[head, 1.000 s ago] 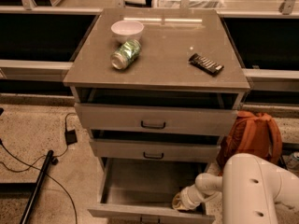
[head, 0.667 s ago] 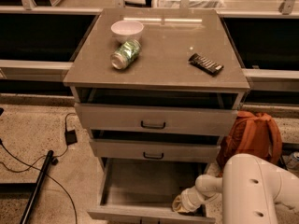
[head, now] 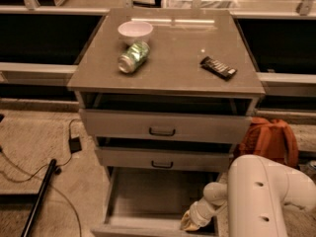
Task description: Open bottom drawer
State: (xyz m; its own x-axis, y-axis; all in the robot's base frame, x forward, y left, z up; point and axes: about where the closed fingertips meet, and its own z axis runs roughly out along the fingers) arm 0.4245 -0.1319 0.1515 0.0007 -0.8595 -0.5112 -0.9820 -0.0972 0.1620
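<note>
Grey bottom drawer [head: 153, 196] sits pulled well out at the cabinet's [head: 173, 68] foot, empty inside: rigid, light, likely free on its runners. Claw [head: 190, 222] is low at its front right corner; can't tell if open or closed. Best hold is probably the front lip [head: 143, 228], since its handle isn't visible.

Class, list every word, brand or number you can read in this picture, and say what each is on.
No text can be read.
Can: green and white print, not legible.
Dark wrapper: pale marks, not legible.
Gripper, at the front right of the open bottom drawer: no markings seen.
</note>
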